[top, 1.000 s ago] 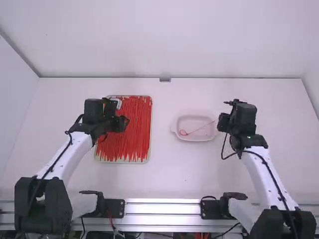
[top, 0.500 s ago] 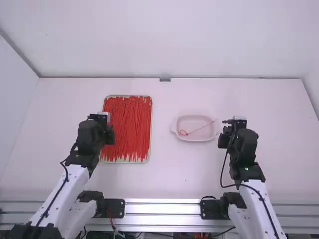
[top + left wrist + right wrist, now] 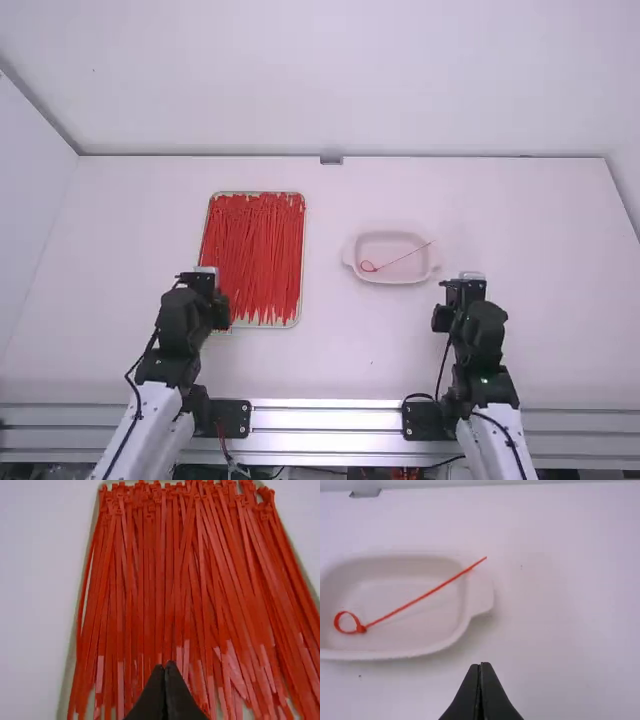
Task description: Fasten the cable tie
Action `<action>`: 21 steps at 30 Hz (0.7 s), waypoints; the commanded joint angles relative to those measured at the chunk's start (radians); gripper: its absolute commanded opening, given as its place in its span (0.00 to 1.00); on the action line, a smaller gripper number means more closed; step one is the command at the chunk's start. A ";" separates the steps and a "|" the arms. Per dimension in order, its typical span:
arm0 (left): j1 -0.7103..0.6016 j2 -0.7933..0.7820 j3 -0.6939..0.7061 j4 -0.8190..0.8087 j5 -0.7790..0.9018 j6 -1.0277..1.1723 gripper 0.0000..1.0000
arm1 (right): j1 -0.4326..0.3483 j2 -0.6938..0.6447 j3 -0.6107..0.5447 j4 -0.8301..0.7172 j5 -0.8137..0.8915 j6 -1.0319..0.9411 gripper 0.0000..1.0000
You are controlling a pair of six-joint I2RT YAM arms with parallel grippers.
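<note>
Well, from above, a looped cable tie (image 3: 392, 261) lies in the white dish (image 3: 349, 262) on the worktop (image 3: 500, 210), beside a pile of red ties (image 3: 255, 255). On the left wrist view, the left gripper (image 3: 165, 666) holds its fingers (image 3: 157, 695) pressed together, empty, over the pile. On the right wrist view, the right gripper (image 3: 480, 665) is closed on nothing, near the dish.

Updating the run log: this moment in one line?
left fingers shut | right fingers shut | looped red cable tie in white oval dish

No lettering, number, label or sign can be read anywhere (the red cable ties (image 3: 255, 255), white dish (image 3: 395, 279) and table (image 3: 520, 220) look plain).
</note>
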 commanded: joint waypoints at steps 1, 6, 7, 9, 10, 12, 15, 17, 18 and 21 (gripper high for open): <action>0.004 -0.047 -0.047 0.002 -0.010 0.001 0.00 | 0.002 -0.040 -0.043 0.002 0.001 0.001 0.00; 0.004 -0.140 -0.131 0.002 -0.010 0.001 0.00 | 0.002 -0.125 -0.078 0.002 0.001 0.001 0.00; 0.004 -0.163 -0.131 0.002 -0.010 0.001 0.00 | 0.002 -0.146 -0.078 0.002 0.001 0.001 0.00; 0.004 -0.191 -0.131 0.002 -0.010 0.001 0.00 | 0.002 -0.171 -0.078 0.002 0.001 0.001 0.00; 0.004 -0.208 -0.131 0.002 -0.010 0.001 0.00 | 0.002 -0.188 -0.078 0.002 0.001 0.001 0.00; 0.004 -0.247 -0.131 0.002 -0.010 0.001 0.00 | 0.002 -0.223 -0.078 0.002 0.001 0.001 0.00; 0.004 -0.289 -0.131 0.002 -0.010 0.001 0.00 | 0.002 -0.261 -0.078 0.002 0.001 0.001 0.00; 0.004 -0.317 -0.131 0.002 -0.010 0.001 0.00 | 0.002 -0.286 -0.078 0.002 0.001 0.001 0.00; 0.004 -0.333 -0.131 0.002 -0.010 0.001 0.00 | 0.002 -0.300 -0.078 0.002 0.001 0.001 0.00; 0.004 -0.374 -0.131 0.002 -0.010 0.001 0.00 | 0.002 -0.337 -0.078 0.002 0.001 0.001 0.00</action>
